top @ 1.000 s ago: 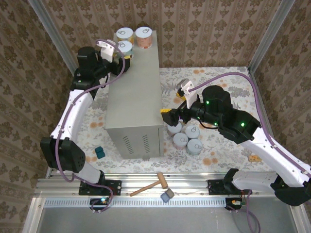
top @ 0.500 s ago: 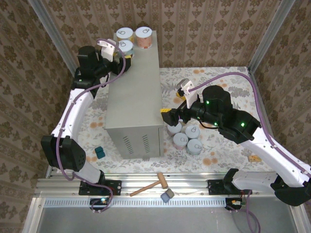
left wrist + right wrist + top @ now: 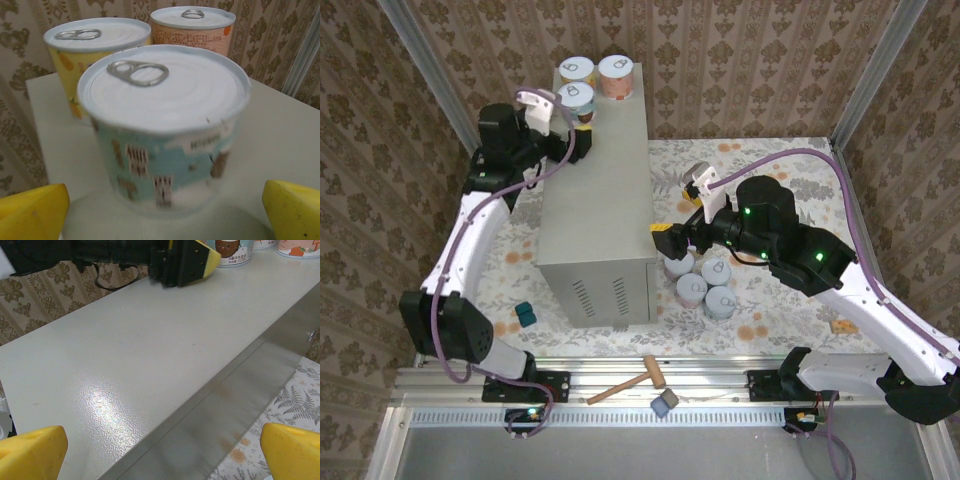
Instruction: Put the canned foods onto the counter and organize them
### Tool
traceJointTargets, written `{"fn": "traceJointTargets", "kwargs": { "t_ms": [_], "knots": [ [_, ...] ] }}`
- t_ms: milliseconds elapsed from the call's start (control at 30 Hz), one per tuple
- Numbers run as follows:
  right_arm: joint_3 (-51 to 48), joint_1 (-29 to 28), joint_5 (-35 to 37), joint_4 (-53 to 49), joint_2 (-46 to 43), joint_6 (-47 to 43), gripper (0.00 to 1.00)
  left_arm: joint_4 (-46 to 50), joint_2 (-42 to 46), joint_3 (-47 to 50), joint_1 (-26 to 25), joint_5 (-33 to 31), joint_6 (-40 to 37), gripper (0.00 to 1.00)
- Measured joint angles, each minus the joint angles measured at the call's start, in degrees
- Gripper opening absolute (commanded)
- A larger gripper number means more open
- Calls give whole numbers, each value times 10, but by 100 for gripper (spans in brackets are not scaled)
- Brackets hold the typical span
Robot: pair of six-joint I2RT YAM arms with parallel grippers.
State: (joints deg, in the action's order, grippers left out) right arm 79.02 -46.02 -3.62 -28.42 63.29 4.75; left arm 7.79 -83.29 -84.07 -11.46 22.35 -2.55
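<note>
Left end effector (image 3: pixel 164 220) stands open, clear on both sides of the teal can (image 3: pixel 165 135). The can rests upright on the surface (image 3: pixel 280 145) just ahead, with the yellow can (image 3: pixel 95 50) and orange can (image 3: pixel 192 30) beyond it. Best to draw straight back and level, without brushing the label. Right end effector (image 3: pixel 670 235) is open too, with the floor cans (image 3: pixel 705 285) just beneath it.

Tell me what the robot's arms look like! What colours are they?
Both the left arm and the right arm have smooth white shells with chunky black joints. A purple cable loops along each one. Small green lights glow on the right arm's black parts. The fingers are black with bright yellow tips.
</note>
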Motion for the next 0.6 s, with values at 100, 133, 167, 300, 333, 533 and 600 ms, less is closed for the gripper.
{"fn": "traceJointTargets", "kwargs": {
  "t_ms": [100,133,167,300,333,533,600],
  "knots": [
    [0,0,0,0,0,0,100,7,50,27,4,-23,7,100],
    [0,0,0,0,0,0,100,10,65,31,7,-32,10,100],
    [0,0,1,0,0,0,100,13,78,33,11,-40,14,100],
    [1,0,2,0,4,0,100,31,113,34,37,-72,29,100],
    [2,0,2,0,5,0,100,34,115,34,43,-75,31,100],
    [10,0,6,0,10,7,100,58,103,34,76,-88,47,100],
    [14,0,17,-1,11,14,100,64,101,34,79,-87,50,100]
  ]
}}
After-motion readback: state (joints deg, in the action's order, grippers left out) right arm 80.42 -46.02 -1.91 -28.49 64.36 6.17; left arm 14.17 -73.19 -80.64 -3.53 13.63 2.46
